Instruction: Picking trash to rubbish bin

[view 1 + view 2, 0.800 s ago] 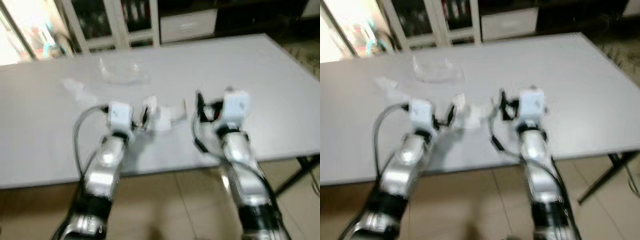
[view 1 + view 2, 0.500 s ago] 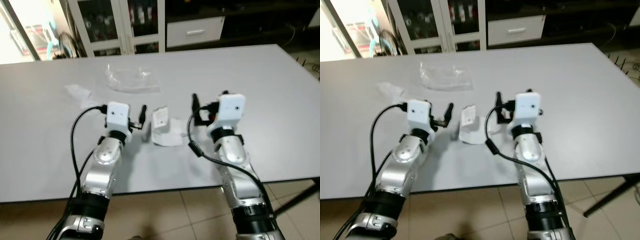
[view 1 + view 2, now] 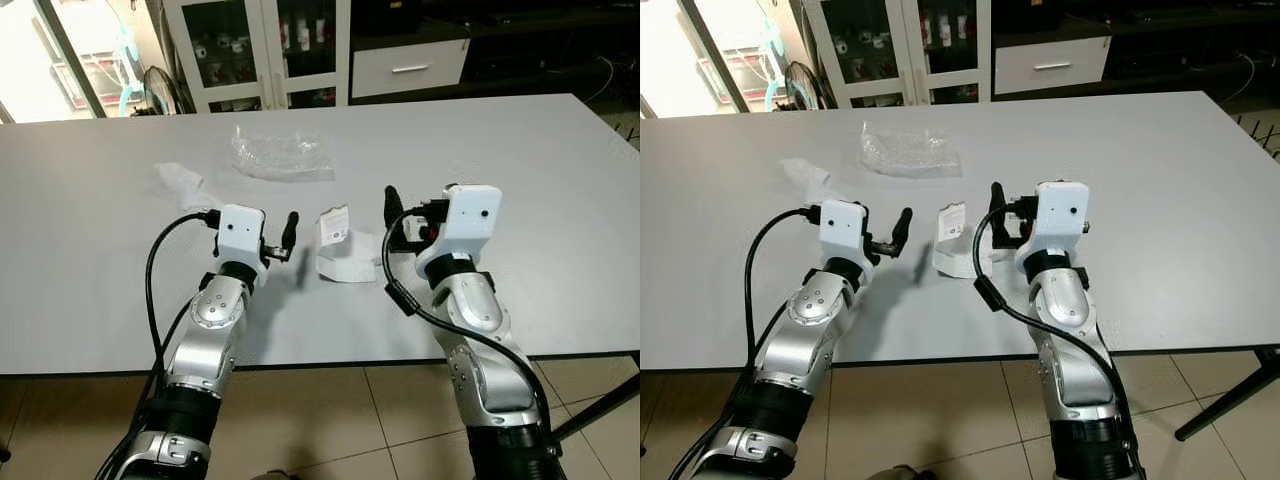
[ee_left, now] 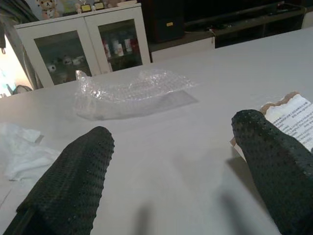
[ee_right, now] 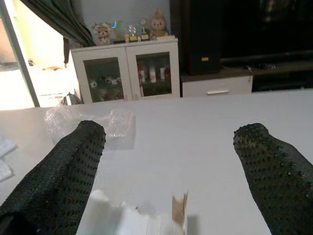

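White table (image 3: 520, 150), three pieces of trash on top: torn paper packaging with printed label (image 3: 338, 248) lying between the two grippers, near the front edge; clear bubble-wrap bag (image 3: 280, 158) farther back; crumpled white tissue (image 3: 178, 178) back and to the left. Left gripper (image 3: 288, 236) just left of the packaging, fingers apart, nothing held. Right gripper (image 3: 392, 208) just right of it, fingers likewise spread and empty, the packaging's torn edge lying low between them in the right wrist view. No rubbish bin on the table or the floor strip below. Probable step: first grasp, packaging the nearest target. Advice: lower one gripper only, straddle the raised folded edge rather than the flat part, close firmly, lift straight up. Thickness of the paper hard to judge from the head view, possibly a thin flap liable to slip.
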### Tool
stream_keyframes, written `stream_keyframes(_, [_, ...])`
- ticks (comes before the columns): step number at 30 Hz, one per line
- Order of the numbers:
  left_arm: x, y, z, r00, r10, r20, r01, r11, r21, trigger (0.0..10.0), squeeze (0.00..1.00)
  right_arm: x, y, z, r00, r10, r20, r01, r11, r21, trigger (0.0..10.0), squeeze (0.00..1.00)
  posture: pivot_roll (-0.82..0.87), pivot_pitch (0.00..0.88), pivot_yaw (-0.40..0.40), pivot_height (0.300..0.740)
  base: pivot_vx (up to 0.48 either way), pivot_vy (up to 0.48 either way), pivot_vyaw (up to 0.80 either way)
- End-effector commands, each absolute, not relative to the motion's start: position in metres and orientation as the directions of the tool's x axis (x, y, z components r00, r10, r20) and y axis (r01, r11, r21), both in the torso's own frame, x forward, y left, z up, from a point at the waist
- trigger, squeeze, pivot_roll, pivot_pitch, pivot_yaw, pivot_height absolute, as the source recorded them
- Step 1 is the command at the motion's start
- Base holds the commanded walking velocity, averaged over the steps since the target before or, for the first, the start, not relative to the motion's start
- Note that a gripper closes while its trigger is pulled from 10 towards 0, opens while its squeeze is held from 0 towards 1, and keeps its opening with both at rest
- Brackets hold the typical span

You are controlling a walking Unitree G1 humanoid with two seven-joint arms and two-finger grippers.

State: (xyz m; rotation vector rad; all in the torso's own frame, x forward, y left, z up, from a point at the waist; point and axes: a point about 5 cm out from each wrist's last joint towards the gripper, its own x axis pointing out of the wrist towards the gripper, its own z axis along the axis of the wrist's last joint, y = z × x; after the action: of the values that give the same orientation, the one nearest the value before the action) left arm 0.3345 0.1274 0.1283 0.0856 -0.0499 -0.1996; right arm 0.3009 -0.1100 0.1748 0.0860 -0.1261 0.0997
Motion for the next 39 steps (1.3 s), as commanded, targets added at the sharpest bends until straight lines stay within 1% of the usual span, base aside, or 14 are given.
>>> stream_keyframes(1, [0.335,0.133,0.131,0.979,-0.201,0.036,0.196,0.976,0.098,10.0,0.00,0.299,-0.109,0.169,0.992,0.087,0.088,-0.097,0.988,0.120,10.0,0.00,-0.04,0.078,0.081,0.740,0.000,0.000,0.00])
stream_keyframes(2, [0.335,0.133,0.131,0.979,-0.201,0.036,0.196,0.976,0.098,10.0,0.00,0.299,-0.109,0.169,0.992,0.087,0.088,-0.097,0.988,0.120,10.0,0.00,-0.04,0.078,0.081,0.740,0.000,0.000,0.00])
stream_keyframes(6, [0.339,0.139,0.136,0.979,-0.199,0.039,0.194,0.975,0.110,10.0,0.00,0.301,-0.117,0.150,1.000,0.024,-0.012,-0.021,0.976,0.215,10.0,0.00,-0.03,0.084,0.086,0.740,0.000,0.000,0.00])
stream_keyframes(9, [0.339,0.143,0.138,0.980,-0.196,0.039,0.190,0.975,0.118,10.0,0.00,0.304,-0.120,0.139,0.997,0.020,-0.078,0.002,0.961,0.277,10.0,0.00,-0.01,0.088,0.089,0.740,0.000,0.000,0.00])
stream_keyframes(12, [0.339,0.145,0.138,0.981,-0.193,0.037,0.187,0.975,0.123,10.0,0.00,0.305,-0.121,0.127,0.990,0.027,-0.140,0.017,0.953,0.304,10.0,0.00,-0.01,0.090,0.090,0.740,0.000,0.000,0.00])
stream_keyframes(16, [0.337,0.146,0.138,0.981,-0.191,0.035,0.185,0.974,0.128,10.0,0.00,0.307,-0.123,0.113,0.979,0.042,-0.198,0.021,0.952,0.304,10.0,0.00,0.00,0.092,0.092,0.740,0.000,0.000,0.00])
stream_keyframes(27, [0.335,0.144,0.136,0.981,-0.194,0.028,0.189,0.974,0.128,10.0,0.00,0.315,-0.116,0.104,0.963,0.147,-0.224,-0.072,0.947,0.314,10.0,0.00,0.01,0.096,0.091,0.740,0.000,0.000,0.00])
stream_keyframes(39, [0.333,0.143,0.135,0.981,-0.193,0.021,0.189,0.974,0.127,10.0,0.00,0.322,-0.109,0.104,0.959,0.193,-0.209,-0.119,0.939,0.323,10.0,0.00,0.01,0.096,0.089,0.740,0.000,0.000,0.00])
